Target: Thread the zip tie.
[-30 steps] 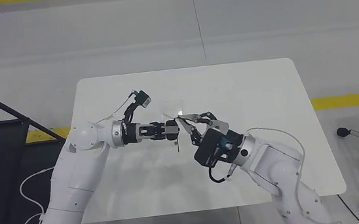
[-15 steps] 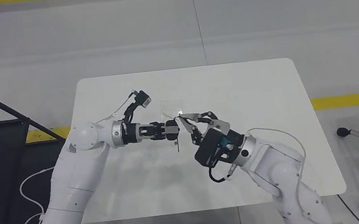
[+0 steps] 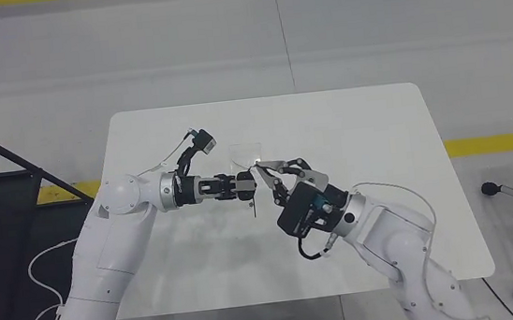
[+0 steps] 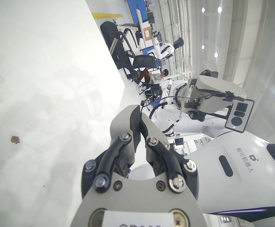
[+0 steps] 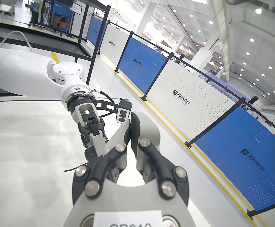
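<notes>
Top view: both arms meet near the middle of the table [image 3: 366,130]. The left gripper [image 3: 251,187] comes in from 9 o'clock and the right gripper [image 3: 261,169] from 4 o'clock, tips just beside each other.

Containers: a faint clear rectangular outline [image 3: 246,152] sits on the table at 12 o'clock of the tips (bag, tray or mark, can't tell). Can't make out anything in it.

Zip tie [image 3: 255,204]: a thin black strand held up off the table, trailing toward 6 o'clock from the left fingertips.

Left wrist view adds:
- the left gripper is clenched, pads pressed together
- the zip tie [image 4: 141,107] is pinched between the pads, and a short bit pokes past the tips with a small dark knob at its end
- a small brown speck [image 4: 15,139] lies on the table, well apart from the gripper

Right wrist view adds:
- the right gripper [image 5: 131,122] is clenched too, pads together; can't tell whether the strand is between them
- the left gripper is just beyond it, with the tie's black tail [image 5: 69,169] sticking out sideways below it, above the table
</notes>
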`<act>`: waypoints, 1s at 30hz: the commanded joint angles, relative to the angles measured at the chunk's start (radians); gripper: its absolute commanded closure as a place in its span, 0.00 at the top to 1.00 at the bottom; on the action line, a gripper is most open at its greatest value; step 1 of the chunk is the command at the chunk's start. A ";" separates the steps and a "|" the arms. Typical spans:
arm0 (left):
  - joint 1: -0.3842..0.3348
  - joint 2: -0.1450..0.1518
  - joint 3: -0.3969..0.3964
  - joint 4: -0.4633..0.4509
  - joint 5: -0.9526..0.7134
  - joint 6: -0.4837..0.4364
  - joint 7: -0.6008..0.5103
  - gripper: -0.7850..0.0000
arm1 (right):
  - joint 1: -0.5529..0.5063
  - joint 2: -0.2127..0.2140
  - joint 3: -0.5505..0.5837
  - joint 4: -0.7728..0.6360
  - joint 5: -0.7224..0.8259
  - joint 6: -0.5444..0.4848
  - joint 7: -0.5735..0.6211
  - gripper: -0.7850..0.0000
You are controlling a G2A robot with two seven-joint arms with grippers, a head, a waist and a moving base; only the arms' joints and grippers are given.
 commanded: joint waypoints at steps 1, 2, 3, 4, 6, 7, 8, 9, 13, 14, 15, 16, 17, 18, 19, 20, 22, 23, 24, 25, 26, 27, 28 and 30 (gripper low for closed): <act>0.000 0.000 0.000 0.000 0.000 0.000 0.000 0.00 | -0.001 0.001 0.001 -0.002 0.002 0.003 -0.003 0.00; 0.000 0.000 0.000 0.000 0.000 0.000 0.000 0.00 | -0.001 0.002 0.001 -0.002 0.001 0.004 -0.005 0.00; 0.000 0.000 0.000 0.000 0.000 0.000 0.000 0.00 | -0.002 0.003 0.001 -0.003 0.000 0.004 -0.004 0.00; 0.000 0.000 0.000 0.000 0.000 0.000 0.000 0.00 | -0.002 0.004 0.001 -0.003 0.000 0.005 -0.005 0.00; 0.000 0.000 0.000 0.000 0.000 0.000 0.000 0.00 | -0.002 0.005 0.001 -0.003 0.001 0.006 -0.004 0.00; 0.000 0.000 0.000 0.000 0.000 0.000 0.000 0.00 | -0.002 0.006 0.001 -0.003 0.002 0.006 -0.004 0.00; 0.000 0.000 0.000 0.000 0.000 0.000 0.000 0.00 | -0.002 0.006 0.001 -0.002 0.003 0.006 -0.004 0.00; 0.000 0.000 0.000 0.000 0.000 0.000 0.000 0.00 | -0.002 0.007 0.000 0.000 0.003 0.005 -0.003 0.00; 0.000 0.000 0.000 0.000 0.000 0.000 0.000 0.00 | 0.003 0.009 -0.002 0.005 0.005 0.007 0.000 0.00; 0.000 0.000 0.000 0.000 0.000 0.000 0.000 0.00 | 0.003 0.010 -0.003 0.005 0.006 0.008 0.000 0.00; 0.000 0.000 0.000 0.000 0.000 0.000 0.000 0.00 | 0.004 0.010 -0.004 0.005 0.007 0.009 0.000 0.00; 0.000 0.000 0.000 0.000 0.000 0.000 0.000 0.00 | 0.004 0.011 -0.003 0.005 0.008 0.010 -0.001 0.00; 0.000 0.000 0.000 0.000 0.000 0.000 0.000 0.00 | 0.004 0.011 -0.003 0.003 0.008 0.011 -0.002 0.00; 0.000 0.000 0.000 0.000 0.000 0.000 0.000 0.00 | 0.003 0.012 -0.002 0.000 0.010 0.012 -0.005 0.00; 0.000 0.000 0.000 0.000 0.000 0.000 0.000 0.00 | 0.003 0.013 -0.001 -0.002 0.011 0.013 -0.007 0.00; 0.000 0.000 0.000 0.000 0.000 0.000 0.000 0.00 | 0.002 0.014 -0.001 -0.003 0.010 0.013 -0.008 0.00; 0.000 0.000 0.000 0.000 0.000 0.000 0.000 0.00 | 0.000 0.015 0.000 -0.005 0.011 0.013 -0.008 0.00; 0.000 0.000 0.000 0.000 0.000 0.000 0.000 0.00 | 0.000 0.016 0.000 -0.006 0.011 0.013 -0.008 0.00; 0.000 0.000 0.000 0.000 0.000 0.000 0.000 0.00 | 0.000 0.016 0.000 -0.006 0.011 0.013 -0.008 0.00; 0.000 0.000 0.000 0.000 0.000 0.000 0.000 0.00 | 0.000 0.017 0.000 -0.006 0.012 0.014 -0.008 0.00; 0.000 0.000 0.000 0.000 0.000 0.000 0.000 0.00 | 0.000 0.018 0.000 -0.006 0.012 0.014 -0.008 0.00; 0.000 0.000 0.000 0.000 0.000 0.000 0.000 0.00 | 0.000 0.018 -0.001 -0.005 0.013 0.015 -0.008 0.00; 0.000 0.000 0.000 0.000 0.000 0.000 0.000 0.00 | 0.000 0.019 -0.001 -0.005 0.014 0.015 -0.007 0.00; 0.000 0.000 0.000 0.000 0.000 0.000 0.000 0.00 | 0.002 0.020 -0.002 -0.004 0.016 0.013 -0.007 0.00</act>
